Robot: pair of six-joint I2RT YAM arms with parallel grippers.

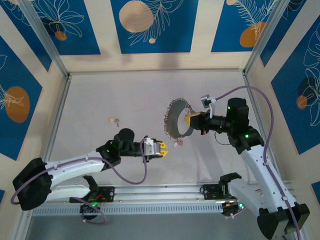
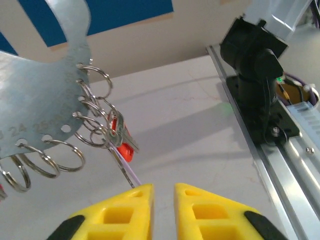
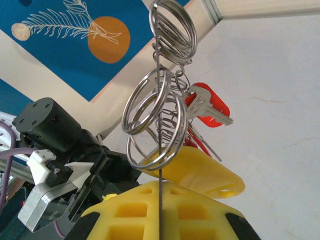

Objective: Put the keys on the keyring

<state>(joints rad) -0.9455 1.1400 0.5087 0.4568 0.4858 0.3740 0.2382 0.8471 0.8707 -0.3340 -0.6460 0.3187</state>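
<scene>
The keyring (image 1: pixel 175 122) is a flat grey metal plate with several wire rings along its rim, held upright above the table. My right gripper (image 1: pixel 190 120) is shut on its edge, and in the right wrist view the plate shows as a thin line (image 3: pixel 161 150) running down between the yellow fingers (image 3: pixel 135 215). A red-headed key (image 2: pixel 124 145) (image 3: pixel 210 107) hangs from one ring. My left gripper (image 1: pixel 164 149) (image 2: pixel 163 192) sits just below and left of the plate, its jaws a narrow gap apart with nothing between them. A thin lilac strip (image 2: pixel 125 172) reaches down to its left fingertip. One loose key (image 1: pixel 115 121) lies on the table.
A small pale tag (image 1: pixel 178 143) dangles below the plate near my left fingertips. The right arm's base (image 2: pixel 257 85) and the aluminium rail (image 2: pixel 295 160) stand to the right of my left gripper. Frame posts and patterned walls enclose the grey table (image 1: pixel 120 95).
</scene>
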